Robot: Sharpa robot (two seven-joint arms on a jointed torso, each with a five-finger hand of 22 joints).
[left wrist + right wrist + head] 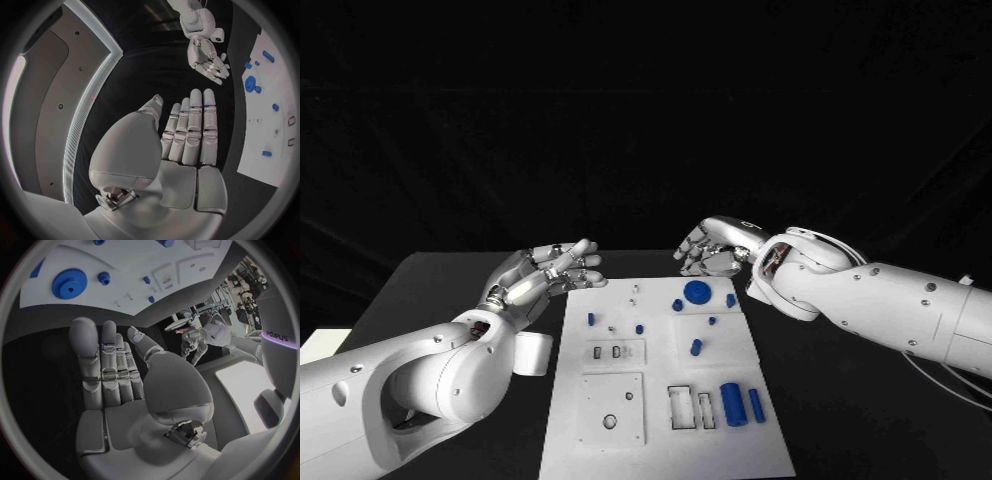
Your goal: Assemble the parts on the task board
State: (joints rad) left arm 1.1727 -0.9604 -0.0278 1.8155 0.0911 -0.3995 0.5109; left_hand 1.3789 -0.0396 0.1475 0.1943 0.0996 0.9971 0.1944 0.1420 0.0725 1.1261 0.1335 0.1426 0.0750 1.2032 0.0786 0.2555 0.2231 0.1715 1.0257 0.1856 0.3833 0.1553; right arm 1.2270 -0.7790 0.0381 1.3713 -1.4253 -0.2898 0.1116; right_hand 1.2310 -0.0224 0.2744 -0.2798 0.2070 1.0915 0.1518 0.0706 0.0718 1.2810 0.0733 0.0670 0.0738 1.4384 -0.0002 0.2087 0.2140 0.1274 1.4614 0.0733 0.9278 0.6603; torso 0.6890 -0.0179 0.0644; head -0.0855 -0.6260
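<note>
The white task board lies in the middle of the black table. On its far part sit a blue gear and several small blue pegs. Two blue cylinders lie at its near right. My left hand hovers over the table beside the board's far left corner, fingers straight and apart, holding nothing. My right hand hangs just beyond the board's far edge, also holding nothing. In the left wrist view, my left hand has flat fingers, with the board beside it. In the right wrist view, my right hand points toward the gear.
Rectangular slots and a square plate with holes mark the board's near half. A pale object lies at the table's left edge. Bare black table lies to the left of the board.
</note>
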